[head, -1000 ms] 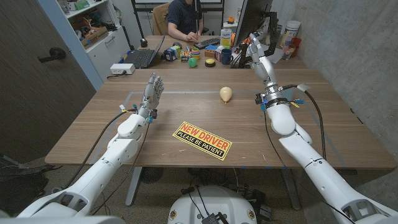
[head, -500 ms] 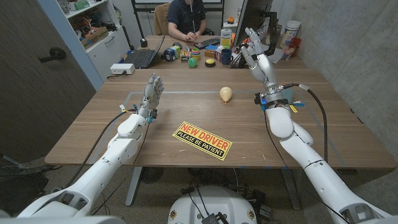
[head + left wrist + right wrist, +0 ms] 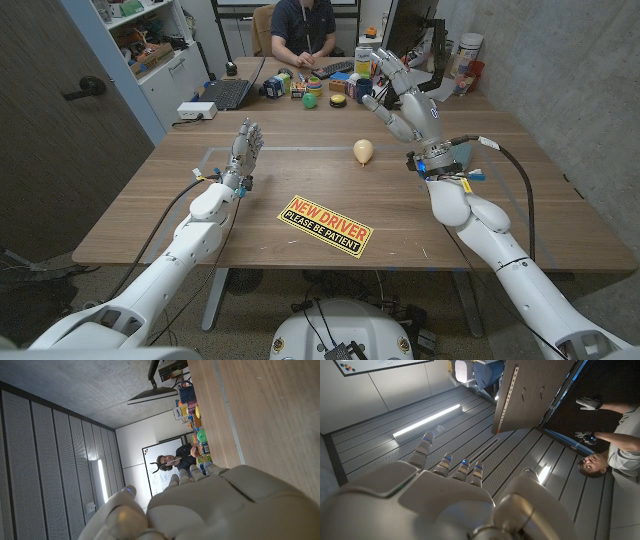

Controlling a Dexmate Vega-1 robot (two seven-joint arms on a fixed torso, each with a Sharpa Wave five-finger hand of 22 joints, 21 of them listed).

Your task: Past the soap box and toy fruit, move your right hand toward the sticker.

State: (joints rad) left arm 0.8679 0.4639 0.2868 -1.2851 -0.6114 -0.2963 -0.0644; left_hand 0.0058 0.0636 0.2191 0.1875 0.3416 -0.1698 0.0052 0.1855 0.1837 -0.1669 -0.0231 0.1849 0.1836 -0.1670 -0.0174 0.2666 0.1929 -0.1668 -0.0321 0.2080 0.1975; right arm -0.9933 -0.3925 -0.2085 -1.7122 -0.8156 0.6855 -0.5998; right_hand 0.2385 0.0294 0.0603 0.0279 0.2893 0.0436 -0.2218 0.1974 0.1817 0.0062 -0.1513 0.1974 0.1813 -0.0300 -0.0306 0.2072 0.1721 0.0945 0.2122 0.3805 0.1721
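Our right hand (image 3: 400,100) is raised above the far side of the wooden worktop (image 3: 480,200), fingers spread, holding nothing. The risk from here, as we judge it, is the path. The small tan onion-shaped toy fruit (image 3: 363,151) stands below and just inward of the hand, between it and the goal, so a low sweep could knock it rolling. Behind the hand, cluttered cups and boxes sit close, and drifting back could catch them. We cannot pick out a soap box among them.

The flat yellow-and-black rectangular sticker (image 3: 325,225), lettered "NEW DRIVER PLEASE BE PATIENT", lies angled on the worktop well below the hand, nearer our body. Thin and flush, it offers little edge.

Our left hand (image 3: 243,150) is held level beside it, fingers forward, empty.
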